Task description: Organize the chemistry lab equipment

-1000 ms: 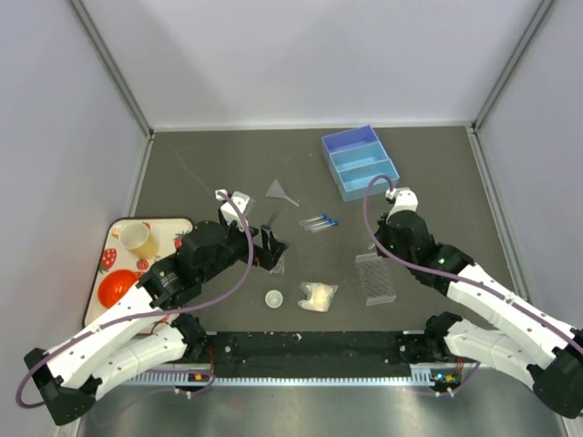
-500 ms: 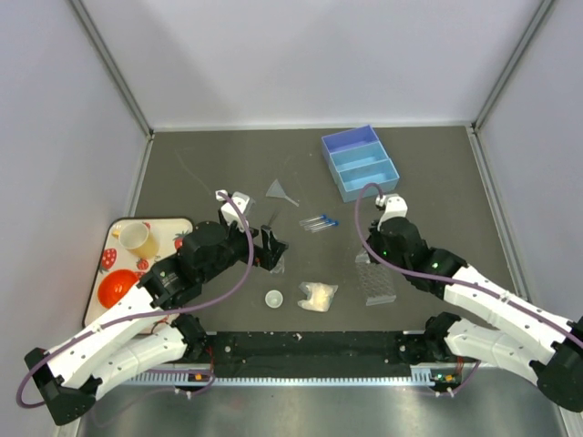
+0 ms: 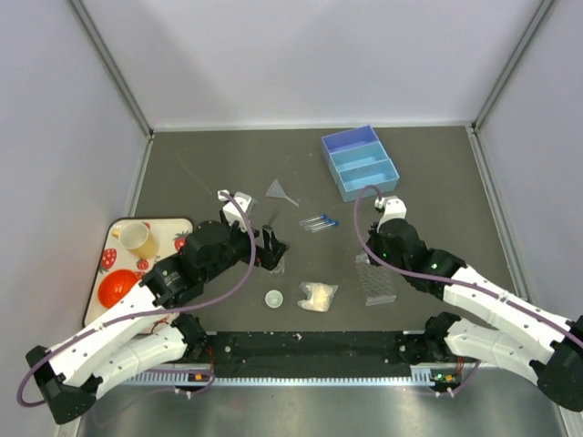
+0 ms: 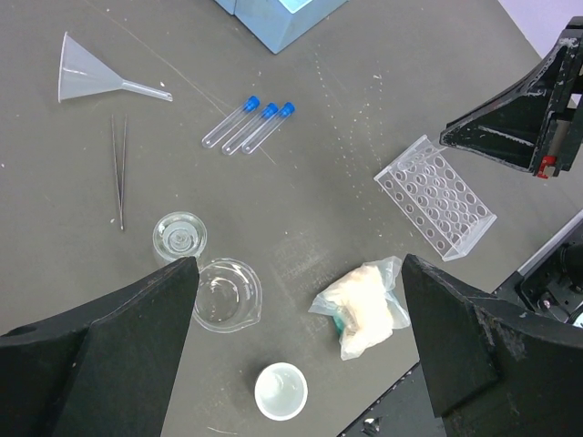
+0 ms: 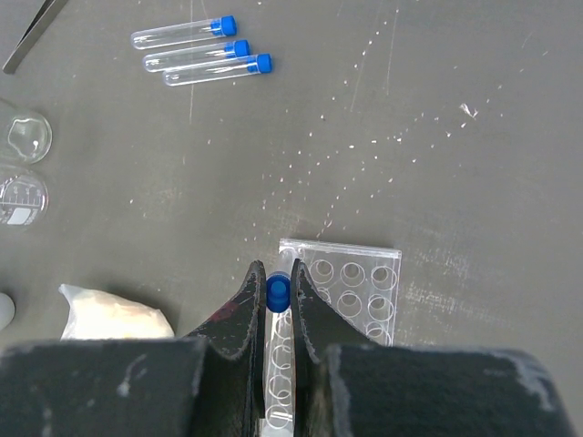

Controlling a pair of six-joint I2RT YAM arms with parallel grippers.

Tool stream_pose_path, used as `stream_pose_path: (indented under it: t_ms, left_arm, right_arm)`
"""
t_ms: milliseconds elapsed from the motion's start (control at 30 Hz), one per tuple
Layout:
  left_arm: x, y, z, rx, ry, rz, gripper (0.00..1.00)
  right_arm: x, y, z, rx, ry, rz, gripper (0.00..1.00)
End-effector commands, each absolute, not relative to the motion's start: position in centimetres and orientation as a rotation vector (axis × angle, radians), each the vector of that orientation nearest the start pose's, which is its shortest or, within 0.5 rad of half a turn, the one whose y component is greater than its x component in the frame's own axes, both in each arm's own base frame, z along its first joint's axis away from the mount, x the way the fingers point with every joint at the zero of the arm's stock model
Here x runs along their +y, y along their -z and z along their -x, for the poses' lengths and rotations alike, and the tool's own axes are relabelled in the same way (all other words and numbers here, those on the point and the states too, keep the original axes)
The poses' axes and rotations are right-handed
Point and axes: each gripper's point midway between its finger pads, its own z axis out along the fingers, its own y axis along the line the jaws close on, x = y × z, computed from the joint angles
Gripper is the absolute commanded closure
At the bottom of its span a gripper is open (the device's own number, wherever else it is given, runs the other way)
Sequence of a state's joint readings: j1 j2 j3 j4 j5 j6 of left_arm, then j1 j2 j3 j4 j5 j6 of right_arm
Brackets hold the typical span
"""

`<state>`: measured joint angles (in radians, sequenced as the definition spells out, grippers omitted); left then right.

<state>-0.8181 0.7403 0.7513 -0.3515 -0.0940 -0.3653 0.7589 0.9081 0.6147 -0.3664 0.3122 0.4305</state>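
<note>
One blue-capped tube (image 5: pixel 277 291) is pinched upright in the right gripper (image 5: pixel 278 273), whose jaws are narrowed onto it just under the cap, directly over the left column of holes in the clear rack (image 5: pixel 339 248). Whether the tube's foot has entered a hole cannot be told, because the fingers hide it. My judgement is that the step in hand is seating this tube, and it goes best as a slow, straight descent with the tube kept vertical. A tilt would catch the glass on a hole's rim. The rack looks light and stands loose on the table, so any sideways push could slide or tip it. The jaws should part only once the tube rests at its full depth, then lift straight up clear of the cap.

Three more tubes (image 5: pixel 196 55) lie side by side on the table, well apart from the rack. The left gripper (image 4: pixel 301 264) hangs with its jaws spread wide and nothing between them, above the tiny flask (image 4: pixel 179 235), the white dish (image 4: pixel 281 390) and the pale packet (image 4: pixel 364 305)
</note>
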Motion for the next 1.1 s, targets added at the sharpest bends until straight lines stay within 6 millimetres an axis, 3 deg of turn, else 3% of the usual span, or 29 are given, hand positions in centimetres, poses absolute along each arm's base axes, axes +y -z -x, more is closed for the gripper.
stream_pose_path:
  t_ms: [0, 467, 1067]
  left_arm:
    - [-21.9, -24.3, -20.5, 1.896, 0.734, -0.366, 0.01]
    - [-22.1, -24.2, -20.5, 1.899, 0.743, -0.365, 0.01]
    - [-21.9, -23.9, -20.6, 1.901, 0.726, -0.368, 0.01]
  right_arm:
    - [16.9, -12.7, -22.5, 2.207, -0.338, 0.209, 1.0]
    - [16.9, -11.9, -21.9, 2.243, -0.327, 0.243, 1.0]
    - [17.1, -10.6, -23.0, 2.28, -0.248, 0.254, 1.0]
